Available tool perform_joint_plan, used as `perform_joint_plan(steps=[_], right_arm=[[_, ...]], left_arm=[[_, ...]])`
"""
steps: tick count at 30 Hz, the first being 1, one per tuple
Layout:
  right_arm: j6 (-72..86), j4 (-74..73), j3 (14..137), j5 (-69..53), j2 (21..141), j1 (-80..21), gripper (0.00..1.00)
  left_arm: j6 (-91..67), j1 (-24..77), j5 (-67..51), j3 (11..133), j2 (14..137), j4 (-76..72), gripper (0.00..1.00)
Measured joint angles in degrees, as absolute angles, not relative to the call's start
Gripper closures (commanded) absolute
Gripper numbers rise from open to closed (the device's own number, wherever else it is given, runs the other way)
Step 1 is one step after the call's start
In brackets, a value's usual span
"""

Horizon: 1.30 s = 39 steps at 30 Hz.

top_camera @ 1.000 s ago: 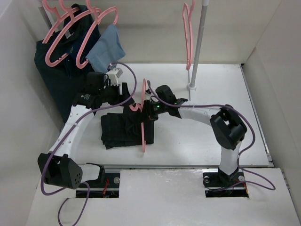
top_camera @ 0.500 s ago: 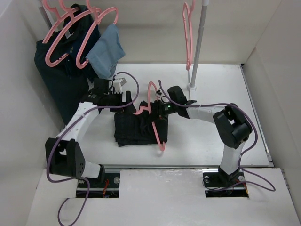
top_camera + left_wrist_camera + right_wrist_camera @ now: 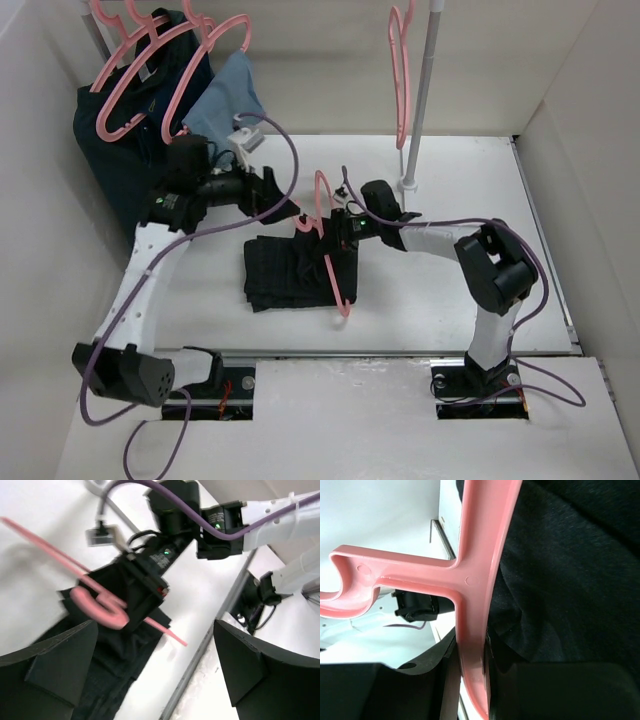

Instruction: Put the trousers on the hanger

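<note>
White table [image 3: 450,200], walls [image 3: 330,90]; trousers [image 3: 285,275] folded, hanger [image 3: 343,297] gripped.

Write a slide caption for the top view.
Right gripper grips the hanger at the edge of the folded trousers; left gripper hangs open nearby.

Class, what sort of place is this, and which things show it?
Likely a robot lab test cell, not a home: a left arm and right arm bolted to a white table, plain white walls boxing it in, and pink hangers on a stand.

White table [image 3: 425,292], folded trousers [image 3: 282,276] (mid-table), pole base [image 3: 408,185]
</note>
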<state>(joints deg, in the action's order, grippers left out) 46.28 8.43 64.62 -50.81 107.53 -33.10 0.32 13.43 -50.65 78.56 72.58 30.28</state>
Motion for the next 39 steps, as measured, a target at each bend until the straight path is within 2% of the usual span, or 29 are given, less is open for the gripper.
perform_joint_plan(steps=[3, 4, 8, 11, 12, 13, 16, 19, 23, 28, 31, 32, 34, 35, 37, 39], right_arm=[[46.22, 9.1, 63.68, -51.72, 107.15, -31.68, 1.0], [46.22, 9.15, 63.31, -52.07, 106.89, -31.07, 1.0], [45.89, 9.91, 61.54, -53.82, 104.79, -28.45, 1.0], [45.78, 10.57, 60.77, -55.05, 103.18, -27.57, 1.0], [45.65, 10.98, 60.64, -55.29, 102.8, -27.44, 1.0], [45.45, 11.16, 60.47, -55.46, 102.5, -27.44, 1.0], [45.47, 11.57, 60.1, -55.9, 102.02, -27.33, 1.0], [46.19, 12.8, 59.88, -55.99, 102.02, -27.33, 1.0], [47.99, 16.14, 58.63, -56.31, 101.97, -27.31, 1.0], [50.28, 20.12, 56.86, -56.31, 101.69, -27.27, 1.0], [51.29, 21.3, 56.25, -56.31, 101.27, -27.22, 1.0], [51.64, 21.52, 56.25, -56.31, 101.16, -27.2, 1.0], [52.27, 21.87, 56.23, -56.36, 100.97, -27.18, 1.0], [52.47, 21.93, 56.23, -56.36, 100.9, -27.14, 1.0], [52.82, 21.93, 56.01, -56.45, 100.88, -26.92, 1.0], [53.06, 22.46, 55.42, -56.6, 100.75, -26.55, 1.0]], left_arm=[[0.49, 5.85, -54.39, 78.17, 69.1, 29.76, 0.0], [0.32, 2.61, -55.61, 77.47, 68.29, 29.02, 0.07], [-3.27, -3.62, -58.72, 70.63, 67.05, 25.17, 0.5], [-4.12, -2.44, -57.49, 65.52, 69.01, 25.1, 0.46], [-3.68, -0.47, -56.07, 64.97, 70.52, 25.63, 0.34], [-2.63, 2.0, -54.43, 64.75, 72.4, 25.96, 0.26], [-1.23, 11.49, -49.84, 64.16, 78.37, 26.11, 0.1], [-0.01, 18.09, -46.22, 63.72, 82.54, 26.83, 0.05], [0.62, 20.67, -43.38, 65.06, 88.68, 27.0, 0.05], [1.19, 21.21, -38.74, 67.0, 96.88, 26.81, 0.1], [1.72, 23.38, -36.38, 67.33, 99.5, 27.05, 0.17], [1.98, 24.58, -35.88, 67.46, 99.94, 27.09, 0.21], [2.33, 26.92, -35.14, 67.68, 100.16, 27.07, 0.45], [2.68, 27.83, -34.94, 67.79, 100.16, 27.11, 0.6], [2.9, 28.84, -34.3, 68.51, 100.16, 27.51, 1.0], [3.36, 28.73, -33.61, 69.63, 100.18, 28.42, 1.0]])
